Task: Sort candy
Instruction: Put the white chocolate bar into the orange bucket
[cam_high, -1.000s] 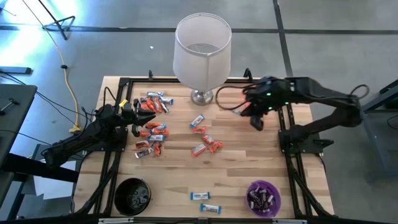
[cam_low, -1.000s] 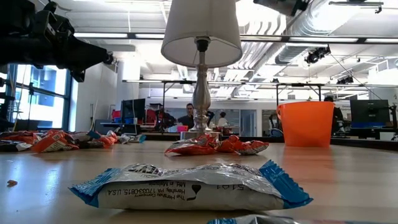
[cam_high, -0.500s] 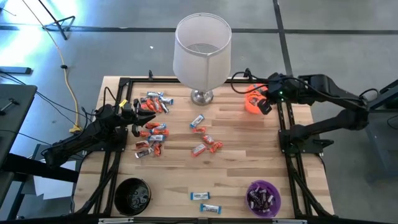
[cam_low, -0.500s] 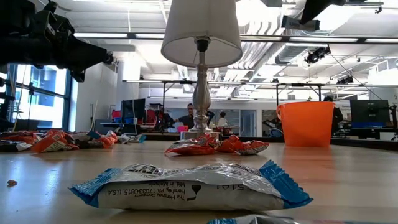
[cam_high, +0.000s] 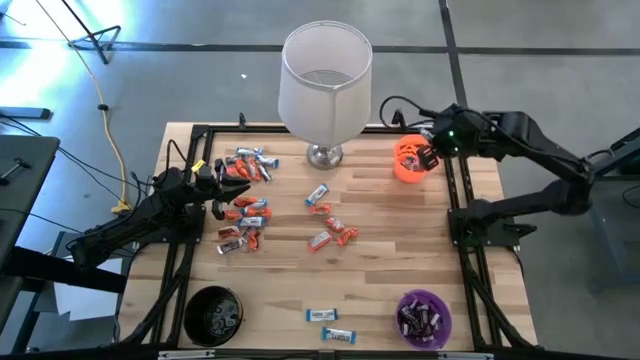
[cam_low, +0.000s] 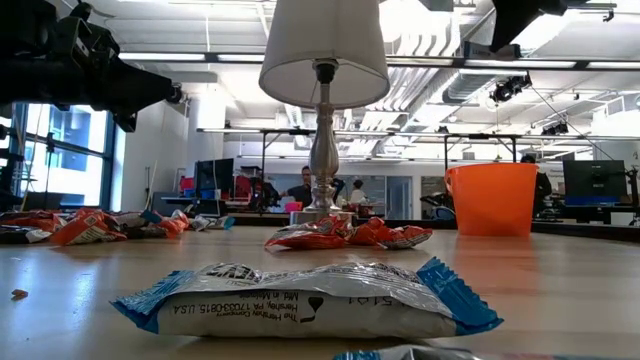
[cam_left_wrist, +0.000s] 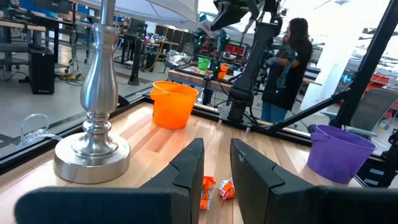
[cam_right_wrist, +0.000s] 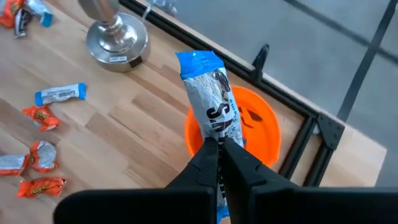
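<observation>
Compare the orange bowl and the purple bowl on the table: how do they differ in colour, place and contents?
The orange bowl stands at the far right edge by the lamp; the purple bowl stands at the near right corner. The purple bowl holds several dark-wrapped candies; what the orange bowl holds cannot be made out. The right end effector holds a blue-white candy above the orange bowl; nothing hangs over the purple one. Both are small, round and upright.

The room was a large open workshop under a white ceiling (cam_low: 200, 20) hung with strip lights and silver ducts (cam_low: 520, 40). Tall windows (cam_low: 40, 150) glowed at one side. Desks with monitors (cam_low: 595, 180) stood far back, and a person (cam_left_wrist: 292, 62) stood among the workbenches (cam_left_wrist: 186, 62). The floor (cam_high: 150, 60) was grey concrete, crossed by dark seams and a yellow cable (cam_high: 108, 130).
</observation>
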